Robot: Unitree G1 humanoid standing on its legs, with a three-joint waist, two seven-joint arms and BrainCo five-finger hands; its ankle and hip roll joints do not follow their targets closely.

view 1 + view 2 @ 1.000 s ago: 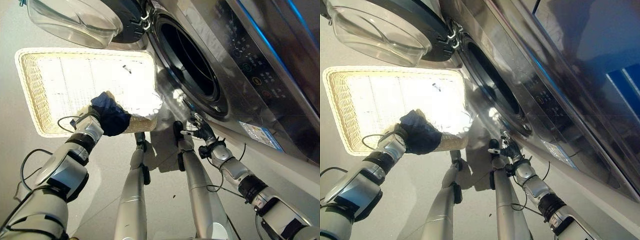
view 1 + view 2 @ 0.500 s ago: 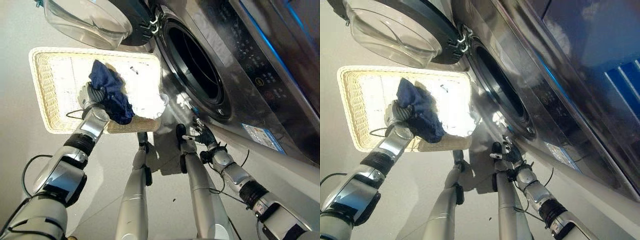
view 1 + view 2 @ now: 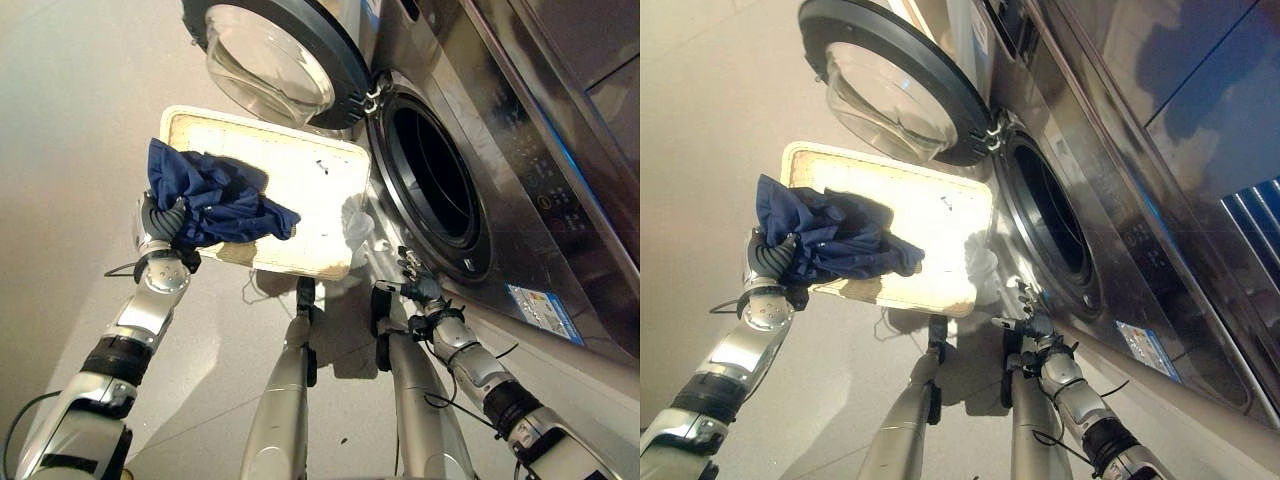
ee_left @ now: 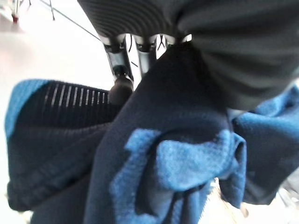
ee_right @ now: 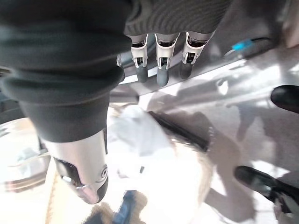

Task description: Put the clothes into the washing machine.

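Note:
My left hand (image 3: 158, 222) is shut on a dark blue garment (image 3: 218, 202) and holds it up over the near left part of the wicker basket (image 3: 300, 268). In the left wrist view the blue cloth (image 4: 163, 163) bunches under my curled fingers (image 4: 120, 86). A white cloth (image 3: 357, 226) lies at the basket's corner nearest the washing machine (image 3: 520, 160). The machine's drum opening (image 3: 435, 190) is dark and its round glass door (image 3: 272, 62) stands wide open. My right hand (image 3: 417, 287) hovers open low in front of the machine, fingers (image 5: 159, 65) straight, holding nothing.
The basket sits on the pale floor right beside the machine's front, below the open door. The door swings out over the basket's far edge. Bare floor spreads to the left of the basket. The machine's control panel (image 3: 560, 200) runs along the right.
My left hand has lifted the blue garment up out of the basket and towards the left. The camera has shifted, showing more of the door. The right hand has stayed put.

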